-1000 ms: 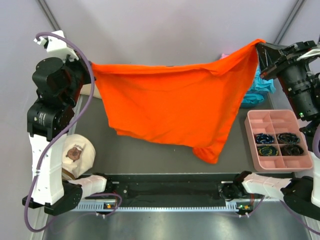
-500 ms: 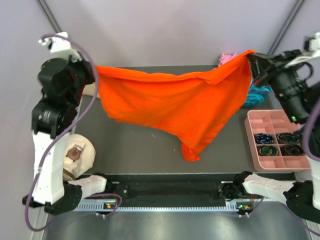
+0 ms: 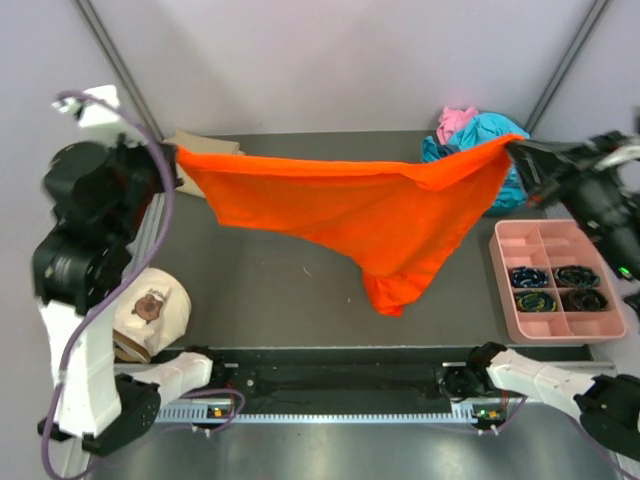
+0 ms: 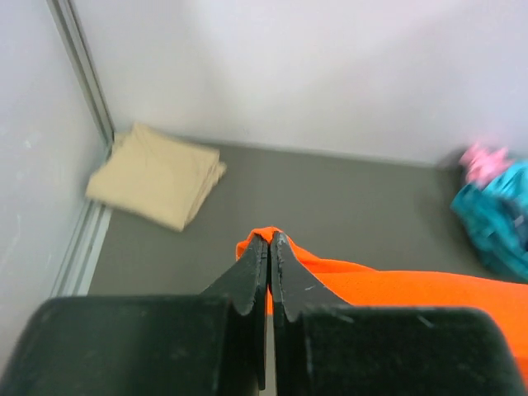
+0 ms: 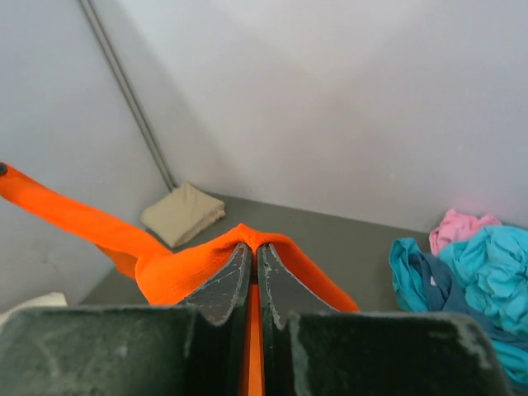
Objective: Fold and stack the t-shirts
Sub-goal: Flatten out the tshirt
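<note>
As the left gripper [image 4: 269, 247] and right gripper [image 5: 254, 252], each clamped on a corner, hold the orange t-shirt [image 3: 340, 205] stretched above the table [image 3: 280, 295], lowering both ends evenly, cloth taut, should land its sagging hem flat.

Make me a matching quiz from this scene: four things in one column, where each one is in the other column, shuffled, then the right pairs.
1. orange t-shirt
2. tan t-shirt
3. pink tray
4. cream cap

A. folded, far left corner
B. near right side
C. stretched out in the air
D. near left side

Pairs: 1-C, 2-A, 3-B, 4-D
</note>
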